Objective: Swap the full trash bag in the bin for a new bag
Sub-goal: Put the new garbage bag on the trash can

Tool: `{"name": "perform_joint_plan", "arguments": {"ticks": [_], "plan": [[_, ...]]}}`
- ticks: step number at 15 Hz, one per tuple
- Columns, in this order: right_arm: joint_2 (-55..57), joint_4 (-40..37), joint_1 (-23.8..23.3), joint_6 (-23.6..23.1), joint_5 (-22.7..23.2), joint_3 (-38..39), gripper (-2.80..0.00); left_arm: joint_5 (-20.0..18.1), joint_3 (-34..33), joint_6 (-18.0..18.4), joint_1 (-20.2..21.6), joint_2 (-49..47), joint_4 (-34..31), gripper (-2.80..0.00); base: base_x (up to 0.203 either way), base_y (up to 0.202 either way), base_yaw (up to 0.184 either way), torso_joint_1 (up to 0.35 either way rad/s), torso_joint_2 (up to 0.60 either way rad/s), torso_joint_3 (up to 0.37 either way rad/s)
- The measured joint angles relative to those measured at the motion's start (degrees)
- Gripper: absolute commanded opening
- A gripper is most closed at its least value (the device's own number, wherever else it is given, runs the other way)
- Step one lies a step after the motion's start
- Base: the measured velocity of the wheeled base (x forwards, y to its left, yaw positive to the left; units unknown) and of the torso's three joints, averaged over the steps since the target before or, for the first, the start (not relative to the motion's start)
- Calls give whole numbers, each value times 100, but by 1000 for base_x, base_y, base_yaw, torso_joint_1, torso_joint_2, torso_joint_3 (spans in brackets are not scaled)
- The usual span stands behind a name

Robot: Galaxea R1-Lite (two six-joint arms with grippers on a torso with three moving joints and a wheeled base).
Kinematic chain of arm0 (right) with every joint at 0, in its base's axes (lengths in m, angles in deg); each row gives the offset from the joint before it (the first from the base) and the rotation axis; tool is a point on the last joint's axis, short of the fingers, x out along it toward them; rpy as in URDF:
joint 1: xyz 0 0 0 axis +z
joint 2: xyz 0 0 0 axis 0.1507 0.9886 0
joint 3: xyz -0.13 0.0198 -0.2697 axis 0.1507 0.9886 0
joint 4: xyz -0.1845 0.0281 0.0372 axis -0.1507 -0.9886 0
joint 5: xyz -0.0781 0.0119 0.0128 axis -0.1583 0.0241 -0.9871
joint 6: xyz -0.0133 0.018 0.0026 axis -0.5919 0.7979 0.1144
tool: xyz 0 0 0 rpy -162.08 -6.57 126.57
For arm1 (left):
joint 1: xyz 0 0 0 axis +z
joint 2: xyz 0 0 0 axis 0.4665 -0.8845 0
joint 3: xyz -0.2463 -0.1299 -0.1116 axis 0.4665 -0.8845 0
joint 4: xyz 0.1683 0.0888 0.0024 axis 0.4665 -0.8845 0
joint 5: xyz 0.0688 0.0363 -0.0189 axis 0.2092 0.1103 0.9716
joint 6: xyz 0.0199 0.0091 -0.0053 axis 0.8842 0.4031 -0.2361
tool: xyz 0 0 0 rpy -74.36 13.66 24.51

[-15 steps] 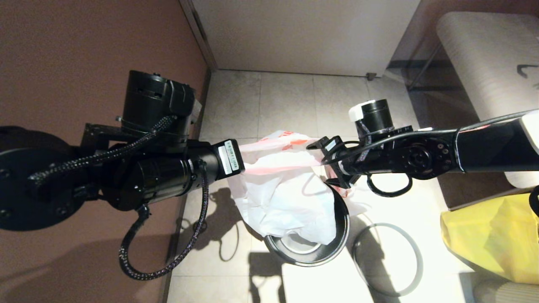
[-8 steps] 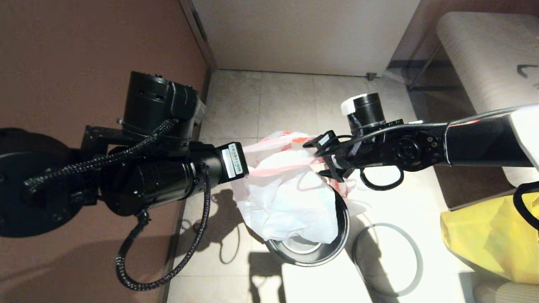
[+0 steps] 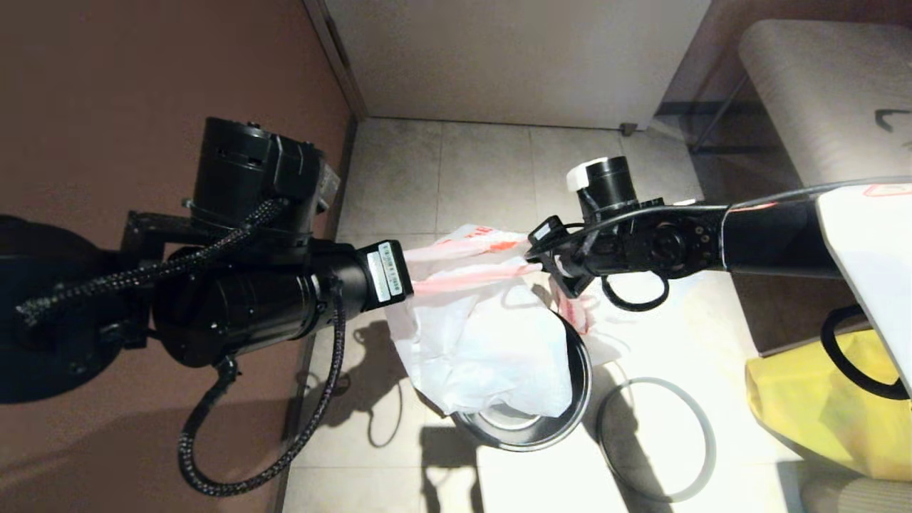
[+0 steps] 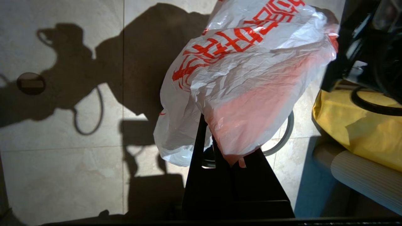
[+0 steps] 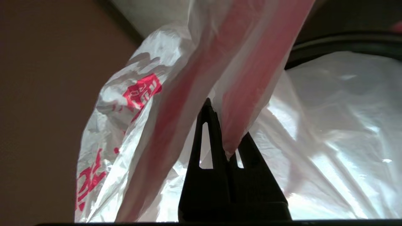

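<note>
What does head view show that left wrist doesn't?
Head only: the bin under the bag, the grey hoop lying on the floor beside it, and both arms pulling the bag from opposite sides.

Left wrist only: the left hand shut on a pinch of the bag, the large red characters up close, a round floor fitting.

Both: the new bag, the yellow bag, the tiled floor.

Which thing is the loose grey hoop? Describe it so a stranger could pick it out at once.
Start at the bin in the middle of the tiled floor, under the new bag. The grey hoop lies flat on the tiles beside it, toward the big yellow bag. Unlike the bin, it is only a thin ring with bare floor showing inside.
</note>
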Motion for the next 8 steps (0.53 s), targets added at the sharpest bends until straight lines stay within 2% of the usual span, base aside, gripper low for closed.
{"name": "perform_joint_plan", "arguments": {"ticks": [5,8], "plan": [[-950,-412,-183,-569,-204,920,-280,5,-19,31,49,-474,45,-280,0,0,0,0,0,0],[-1651,-1291,-183,-865,-456,1452,-280,18,497,40,10,-1039,179,-280,0,0,0,0,0,0]]}}
